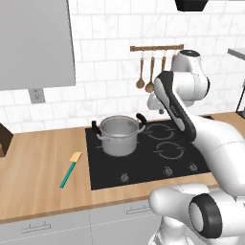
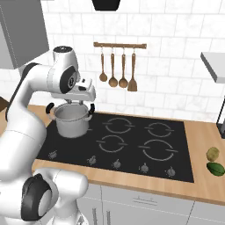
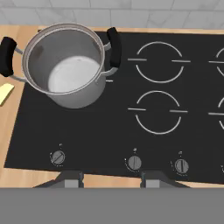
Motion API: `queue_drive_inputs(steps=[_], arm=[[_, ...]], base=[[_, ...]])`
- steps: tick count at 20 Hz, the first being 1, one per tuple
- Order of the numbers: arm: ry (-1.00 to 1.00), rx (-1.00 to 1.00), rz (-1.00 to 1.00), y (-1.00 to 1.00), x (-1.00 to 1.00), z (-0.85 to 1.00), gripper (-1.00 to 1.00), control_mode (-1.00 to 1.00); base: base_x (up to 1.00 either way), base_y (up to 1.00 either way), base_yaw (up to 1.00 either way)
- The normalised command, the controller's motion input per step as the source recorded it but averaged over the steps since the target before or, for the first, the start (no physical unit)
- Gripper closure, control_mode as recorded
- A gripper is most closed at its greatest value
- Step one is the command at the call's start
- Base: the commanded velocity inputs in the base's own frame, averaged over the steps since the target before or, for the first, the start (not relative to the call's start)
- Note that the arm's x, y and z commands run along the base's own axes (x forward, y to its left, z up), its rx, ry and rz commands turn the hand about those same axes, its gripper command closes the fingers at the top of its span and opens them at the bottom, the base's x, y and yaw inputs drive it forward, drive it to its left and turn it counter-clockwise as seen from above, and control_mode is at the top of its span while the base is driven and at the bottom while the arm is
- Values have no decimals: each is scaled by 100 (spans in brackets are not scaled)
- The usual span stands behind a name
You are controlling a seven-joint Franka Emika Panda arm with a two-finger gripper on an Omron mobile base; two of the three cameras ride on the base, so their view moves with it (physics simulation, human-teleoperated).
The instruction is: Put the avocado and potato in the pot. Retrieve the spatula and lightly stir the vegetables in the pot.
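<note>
Count: one pot (image 1: 117, 135), one spatula (image 1: 70, 169), one avocado (image 2: 215, 168), one potato (image 2: 213, 153).
Arm: raised, bent over hob (image 2: 132, 145), hand to the right of pot.
Gripper (image 3: 111, 178): fingers apart, holding nothing.
Pot: on hob's back-left burner, nothing inside.
Spatula: flat on counter (image 1: 43, 167), left of hob.
Avocado, potato: close together on counter right of hob, well apart from gripper.

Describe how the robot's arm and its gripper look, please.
The arm is made of glossy white rounded segments with dark grey to black bands and round caps at the joints. The gripper has a white boxy hand and two small dark grey fingers. No cables are visible.
</note>
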Motion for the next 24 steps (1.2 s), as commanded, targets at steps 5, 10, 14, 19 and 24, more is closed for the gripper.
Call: queue_drive_inputs(steps=[5,10,14,19,24], arm=[[0,0,0,0,-33,0,-100,-100],[-2,0,-6,-11,-94,-10,-100,-100],[-2,0,-2,-1,-100,-16,-100,-100],[1,0,-1,0,-72,-10,-100,-100],[0,0,-1,0,-17,-16,-100,-100]], base=[[0,0,0],[0,0,0],[0,0,0],[0,0,0],[0,0,0]])
